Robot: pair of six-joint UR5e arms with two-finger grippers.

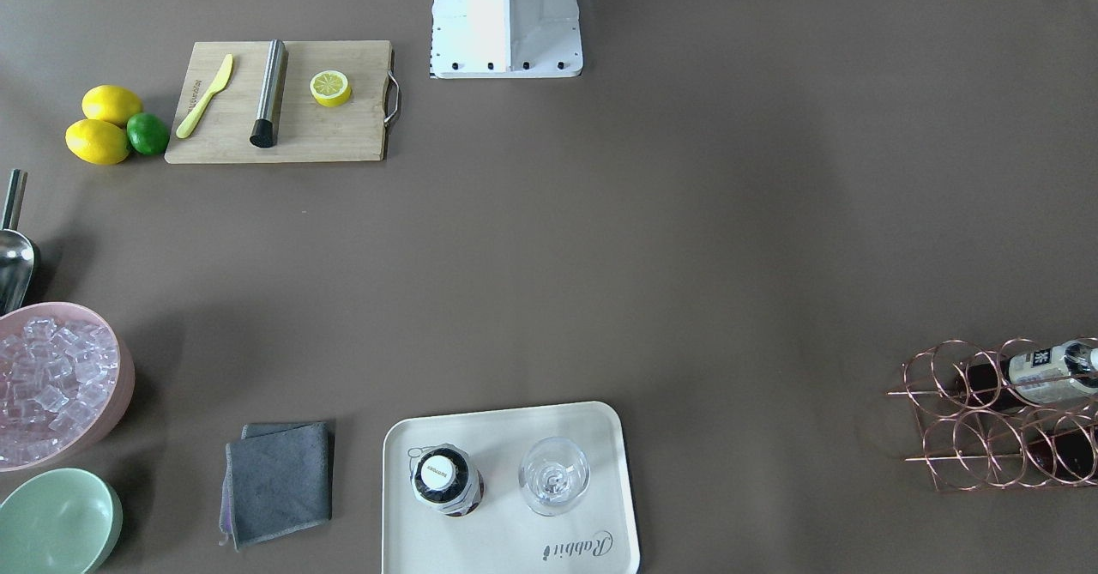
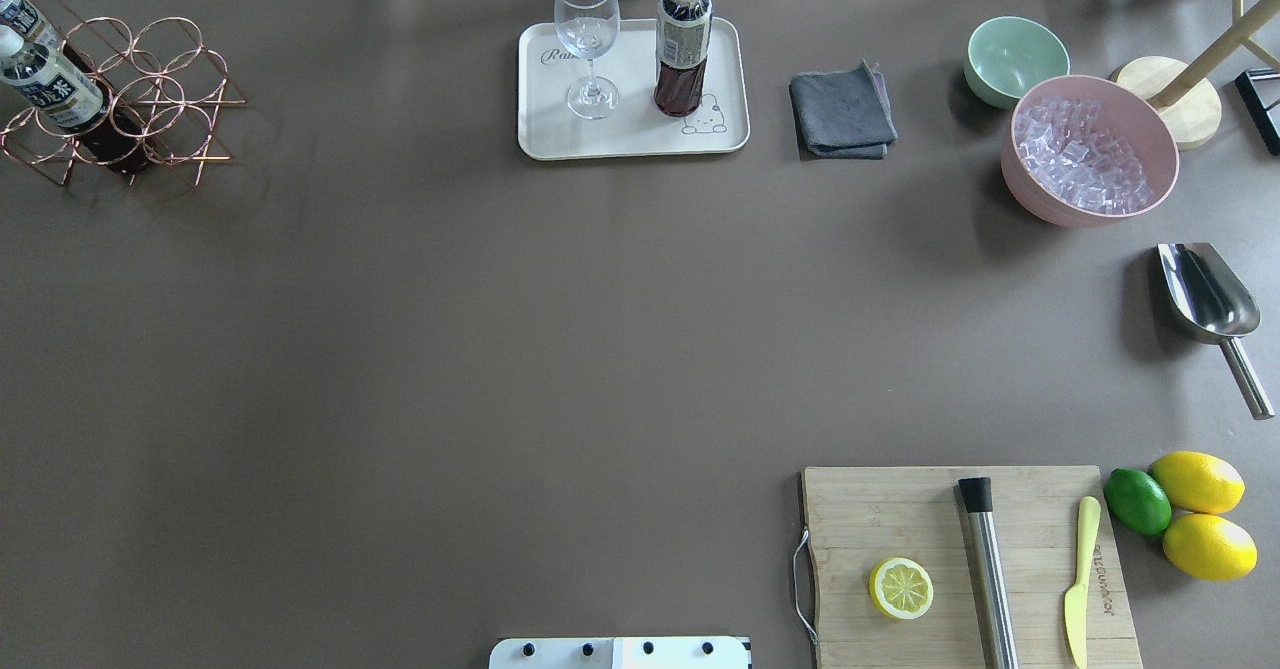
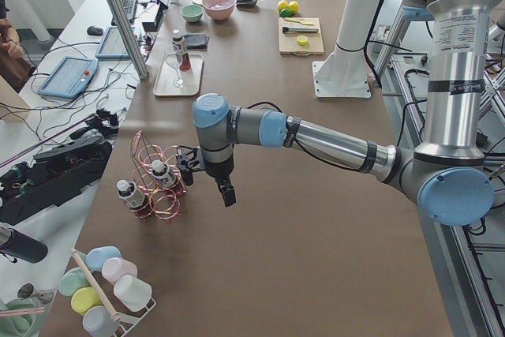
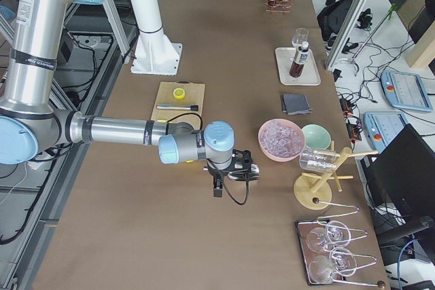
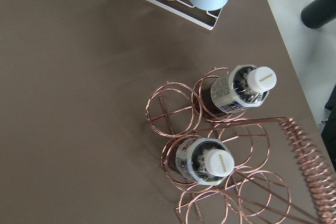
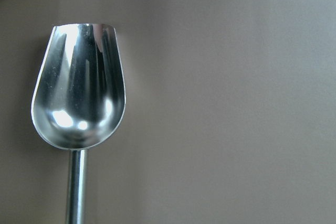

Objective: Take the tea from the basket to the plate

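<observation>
The copper wire basket (image 2: 150, 99) stands at the table's far left corner and holds two tea bottles (image 5: 239, 87) (image 5: 206, 160) with white caps and black-and-white labels. The left wrist view looks down on them from above the basket (image 5: 173, 111). My left gripper (image 3: 186, 165) hovers right beside the basket (image 3: 162, 191); it is open. The cream plate (image 2: 630, 139) at the far middle carries a beige-label bottle (image 2: 683, 49) and a wine glass (image 2: 587, 39). My right gripper (image 4: 219, 178) hangs over a steel scoop (image 6: 79, 103); it is open.
A pink bowl of ice (image 2: 1090, 149), a green bowl (image 2: 1015, 57), a grey cloth (image 2: 842, 111) and the scoop (image 2: 1210, 304) lie on the right. A cutting board (image 2: 970, 559) with a lemon half, lemons and a lime (image 2: 1138, 501) sit at the near right.
</observation>
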